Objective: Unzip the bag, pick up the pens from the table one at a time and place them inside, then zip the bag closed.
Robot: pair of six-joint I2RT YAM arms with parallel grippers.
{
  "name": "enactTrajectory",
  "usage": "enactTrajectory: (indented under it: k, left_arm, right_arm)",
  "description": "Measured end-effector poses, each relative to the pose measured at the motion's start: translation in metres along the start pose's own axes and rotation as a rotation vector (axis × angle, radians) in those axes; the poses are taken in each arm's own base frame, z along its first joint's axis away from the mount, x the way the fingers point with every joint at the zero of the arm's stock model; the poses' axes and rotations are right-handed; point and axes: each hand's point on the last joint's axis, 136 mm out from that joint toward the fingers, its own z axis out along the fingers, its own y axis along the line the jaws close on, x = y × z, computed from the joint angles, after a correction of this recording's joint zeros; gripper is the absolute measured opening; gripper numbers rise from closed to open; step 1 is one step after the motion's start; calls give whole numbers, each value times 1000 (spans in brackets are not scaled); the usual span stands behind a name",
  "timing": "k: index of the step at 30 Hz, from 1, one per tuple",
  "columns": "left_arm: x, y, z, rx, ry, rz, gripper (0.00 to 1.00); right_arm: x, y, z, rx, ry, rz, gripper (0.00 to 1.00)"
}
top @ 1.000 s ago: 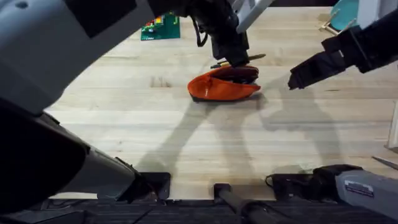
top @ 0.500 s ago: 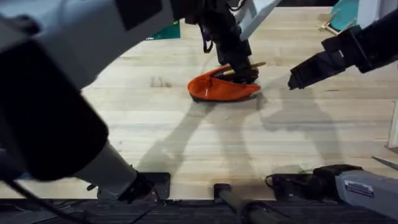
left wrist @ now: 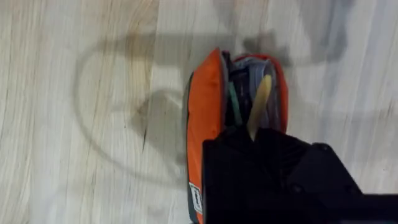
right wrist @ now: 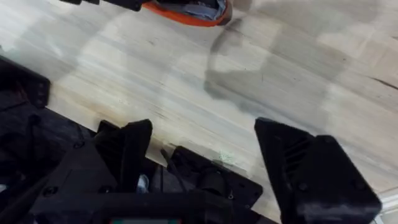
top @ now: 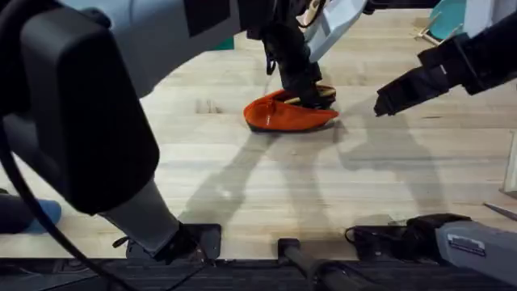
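Note:
The orange bag lies on the table with its zipper open. In the left wrist view the bag gapes and a yellowish-tan pen pokes tip-first into the opening among dark contents. My left gripper sits right over the bag's far right end, and the left gripper is shut on the pen's middle. My right gripper hovers above the table a short way right of the bag, with its fingers spread open and holding nothing. The bag's edge shows far off in that view.
The left arm's bulk covers the overhead view's left half. A green block piece lies at the back behind it. A teal object is at the back right. A white item stands at the right edge.
The left gripper came down and slightly right onto the bag's open end, tilting the tan pen from level above the bag into the opening. The right gripper stayed put.

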Motion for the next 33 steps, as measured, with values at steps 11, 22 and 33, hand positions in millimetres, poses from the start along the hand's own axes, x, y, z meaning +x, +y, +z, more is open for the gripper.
enactTrajectory:
  k: [11, 22, 33]
  left_arm:
    - [7, 2, 2, -11, 36, -12, 170]
    - [8, 2, 2, -12, 37, -16, 994]
    - [-1, -2, -23, -3, 59, -46, 995]
  right_arm:
    - [-1, 0, 0, 1, -3, 0, 996]
    - [-1, 0, 0, 1, -3, -1, 996]
    - [0, 0, 0, 0, -1, 0, 995]
